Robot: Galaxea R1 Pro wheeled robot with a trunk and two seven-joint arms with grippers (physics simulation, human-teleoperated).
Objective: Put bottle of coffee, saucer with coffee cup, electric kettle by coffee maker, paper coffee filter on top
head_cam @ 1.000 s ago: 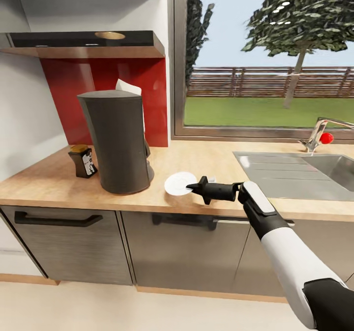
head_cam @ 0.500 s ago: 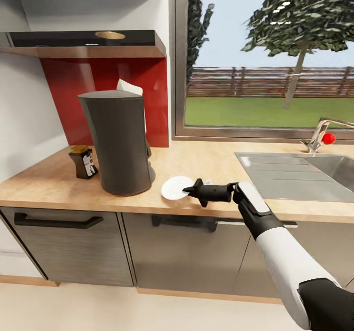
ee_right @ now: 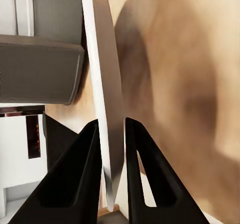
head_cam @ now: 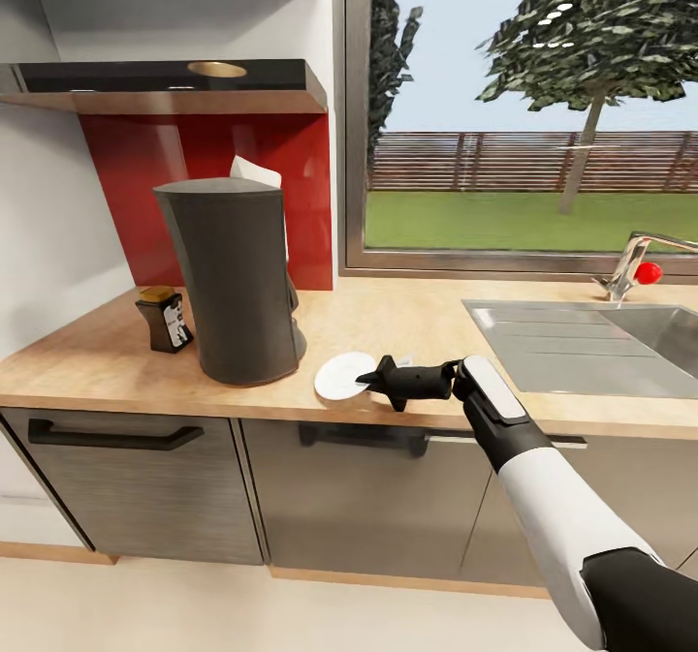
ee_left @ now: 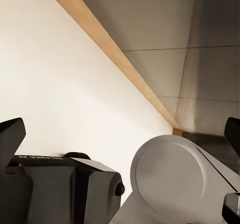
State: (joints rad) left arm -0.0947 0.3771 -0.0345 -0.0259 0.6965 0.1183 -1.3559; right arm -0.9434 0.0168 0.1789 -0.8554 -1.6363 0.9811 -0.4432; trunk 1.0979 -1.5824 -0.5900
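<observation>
The dark grey coffee maker [head_cam: 233,279] stands on the wooden countertop [head_cam: 407,318], with a white paper filter [head_cam: 254,170] sticking up at its top. A small dark coffee bottle [head_cam: 163,318] stands to its left. My right gripper [head_cam: 368,378] is shut on the rim of the white saucer [head_cam: 339,377], holding it flat and low over the counter just right of the coffee maker. In the right wrist view the saucer's edge [ee_right: 102,84] sits between the fingers [ee_right: 85,174]. In the left wrist view my left gripper [ee_left: 122,129] is open and empty, facing the floor.
A steel sink [head_cam: 582,342] with a faucet [head_cam: 630,264] takes up the counter's right side. A range hood [head_cam: 165,85] hangs above the red backsplash [head_cam: 126,177]. Cabinet fronts and a drawer handle [head_cam: 111,434] run below the counter edge.
My right gripper has carried the saucer a little to the left, closer to the coffee maker. Everything else on the counter has stayed put.
</observation>
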